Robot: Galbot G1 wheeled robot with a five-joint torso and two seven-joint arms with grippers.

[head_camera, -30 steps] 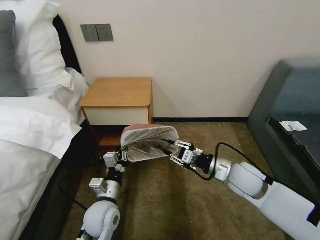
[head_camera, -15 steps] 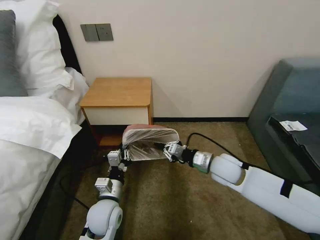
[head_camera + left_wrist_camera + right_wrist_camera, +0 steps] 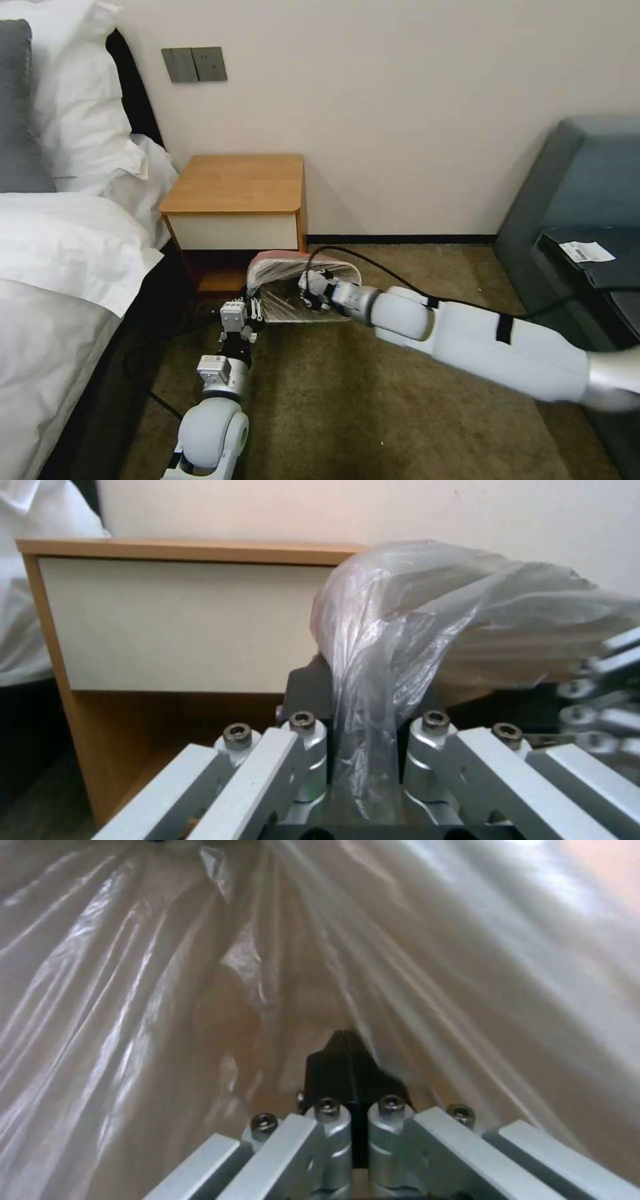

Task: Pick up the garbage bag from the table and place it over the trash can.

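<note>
The garbage bag (image 3: 297, 277), thin translucent plastic with a red band on top, hangs open-mouthed just in front of the table (image 3: 233, 183). My left gripper (image 3: 250, 305) is shut on the bag's left rim; in the left wrist view the crinkled garbage bag (image 3: 400, 625) runs down between its fingers (image 3: 308, 700), with the table (image 3: 180, 625) behind. My right gripper (image 3: 308, 291) reaches deep inside the bag from the right. In the right wrist view the right gripper (image 3: 350, 1060) is shut, its black tips together and the garbage bag (image 3: 167, 965) all around. The trash can is hidden.
A bed (image 3: 53, 267) with white sheets and pillows borders the left side. A dark grey sofa (image 3: 580, 220) with a paper label stands at the right. Brown carpet (image 3: 347, 413) lies open in front, crossed by my right arm and its cable.
My right arm has pushed leftward, carrying its gripper from the bag's right rim deep into the mouth. The left gripper has edged slightly to the right, still holding the rim.
</note>
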